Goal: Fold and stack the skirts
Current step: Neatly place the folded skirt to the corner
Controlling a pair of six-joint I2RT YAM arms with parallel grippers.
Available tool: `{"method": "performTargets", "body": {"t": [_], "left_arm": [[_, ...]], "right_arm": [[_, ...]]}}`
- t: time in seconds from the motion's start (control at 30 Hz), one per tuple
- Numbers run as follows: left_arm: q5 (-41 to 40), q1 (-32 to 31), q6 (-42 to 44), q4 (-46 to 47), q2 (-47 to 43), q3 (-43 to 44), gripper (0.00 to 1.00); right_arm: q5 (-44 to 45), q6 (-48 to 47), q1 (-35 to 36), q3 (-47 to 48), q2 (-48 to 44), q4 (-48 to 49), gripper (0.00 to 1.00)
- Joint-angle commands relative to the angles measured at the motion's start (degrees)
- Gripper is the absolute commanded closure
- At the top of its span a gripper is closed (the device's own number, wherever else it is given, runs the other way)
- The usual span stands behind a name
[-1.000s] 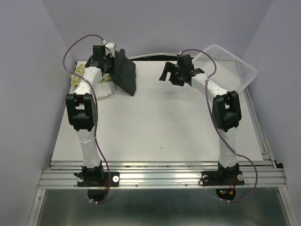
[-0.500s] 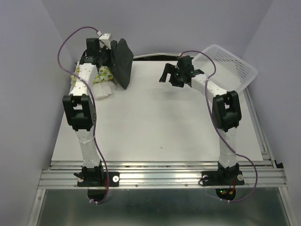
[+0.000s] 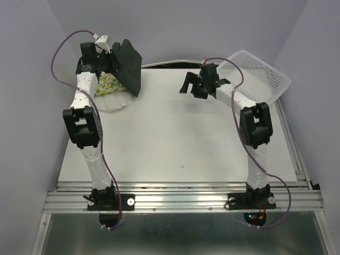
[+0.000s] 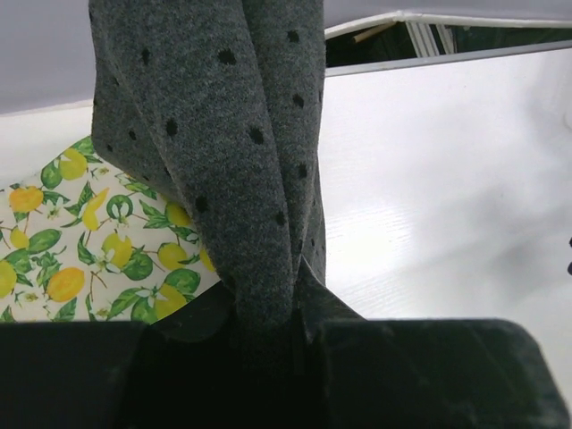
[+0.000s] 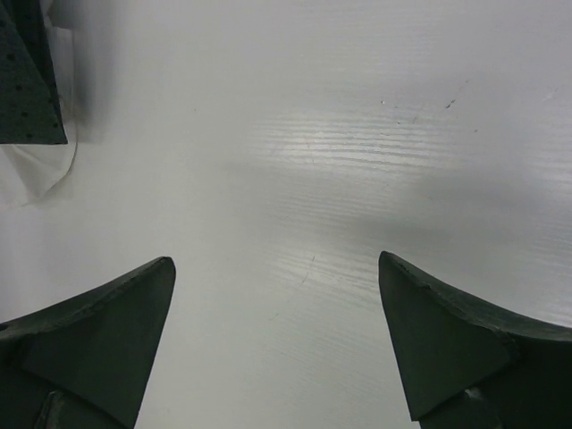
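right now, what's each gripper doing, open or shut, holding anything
Left gripper: shut on the black skirt.
Right gripper: open, holding nothing.

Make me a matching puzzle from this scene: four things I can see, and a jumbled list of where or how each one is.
1. black skirt
2. lemon-print skirt
3. mesh basket
4. right end effector

A. open and empty above the table
B. tilted at the far right corner
C. hanging from the left end effector
D. lying on the table, far left

Pairs: 1-C, 2-D, 3-B, 4-A
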Motion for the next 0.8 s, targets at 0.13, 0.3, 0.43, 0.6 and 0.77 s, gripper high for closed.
{"method": "performTargets", "body": {"t": [0.13,0.3,0.43,0.6,0.77], "left_arm": [[10.52,3.62,-4.05,9.50,-5.65,3.44,1.00],[12.28,5.55,-4.93,10.39,-5.48,2.48,1.00],[12.63,7.48,-4.84,10.56,-4.95,-0.07,1.00],[12.72,10.82,-5.02,10.56,-3.02,-2.62,1.00],[10.18,12.58,-2.57,9.33,-0.21,-2.89,1.00]], "right_arm": [[-0.61,-0.47,-0.21,-0.18,-1.31,2.74,0.00],[-1.13,-0.12,-0.21,-0.62,-1.22,3.00,0.00],[-1.66,-0.03,-0.21,-1.15,-1.22,3.35,0.00],[-1.92,-0.03,-0.21,-1.77,-1.31,3.62,0.00],[-2.45,-0.29,-0.21,-2.29,-1.49,3.97,0.00]]}}
